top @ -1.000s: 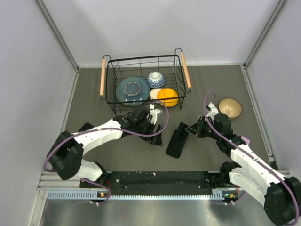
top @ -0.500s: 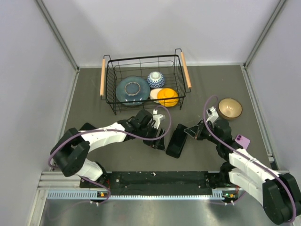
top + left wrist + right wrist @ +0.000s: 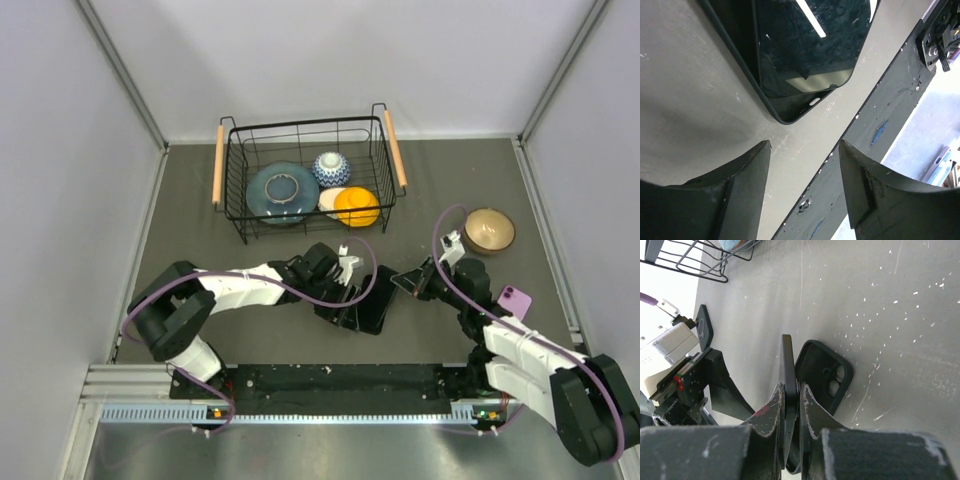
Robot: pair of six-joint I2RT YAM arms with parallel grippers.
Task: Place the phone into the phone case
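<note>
change: left end effector [image 3: 804, 147] has swung across to the phone case [image 3: 829, 371], fingers spread just past its corner, gripping nothing | right end effector [image 3: 791, 391] pinches the phone [image 3: 787, 357] by its edge, tilted above the case, one end seemingly seated inside | meaning: left looks set to steady the case while the phone gets pressed flat

Even overhead light, soft shadows on bench [image 3: 190, 210]; strip-light glare on phone [image 3: 810, 55]; near jaws blurred in wrist views.
</note>
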